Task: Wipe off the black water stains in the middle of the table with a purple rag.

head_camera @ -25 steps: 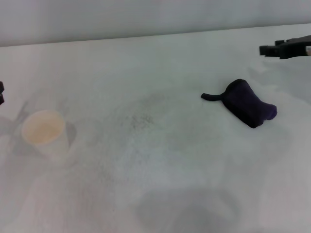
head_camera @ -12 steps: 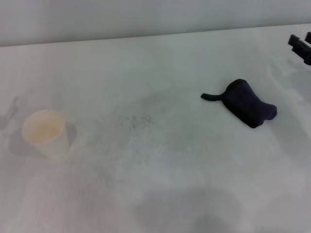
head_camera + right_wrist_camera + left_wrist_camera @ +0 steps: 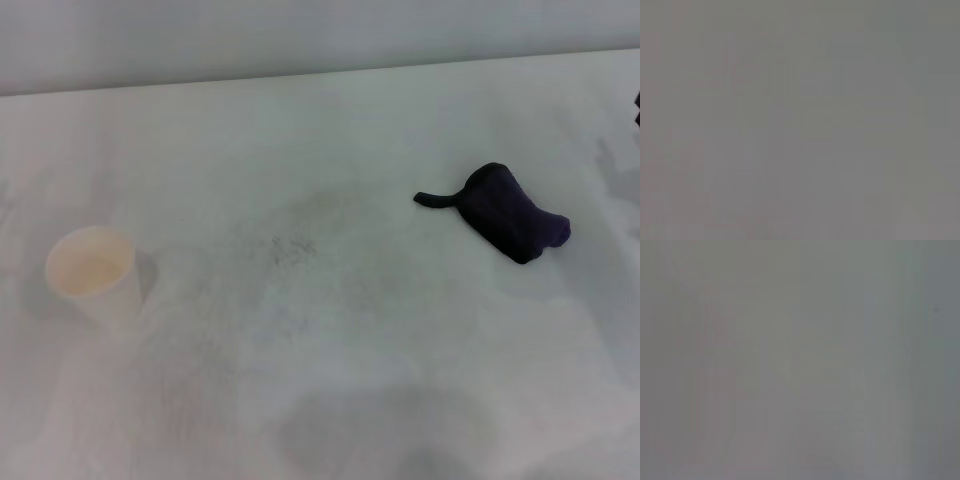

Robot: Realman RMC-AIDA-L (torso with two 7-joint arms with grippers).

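Note:
The purple rag lies bunched on the right part of the white table, its thin dark tail pointing left. No black water stains show on the table; only faint grey speckles mark its middle. Of my right gripper just a dark sliver remains at the far right edge of the head view, well behind and to the right of the rag. My left gripper is out of view. Both wrist views are a plain grey blank.
A pale paper cup stands upright near the table's left side. The table's far edge meets a grey wall at the back.
My right gripper has drawn away to the right, almost leaving the head view. The bit of left gripper at the left edge is gone. Rag and cup have not moved.

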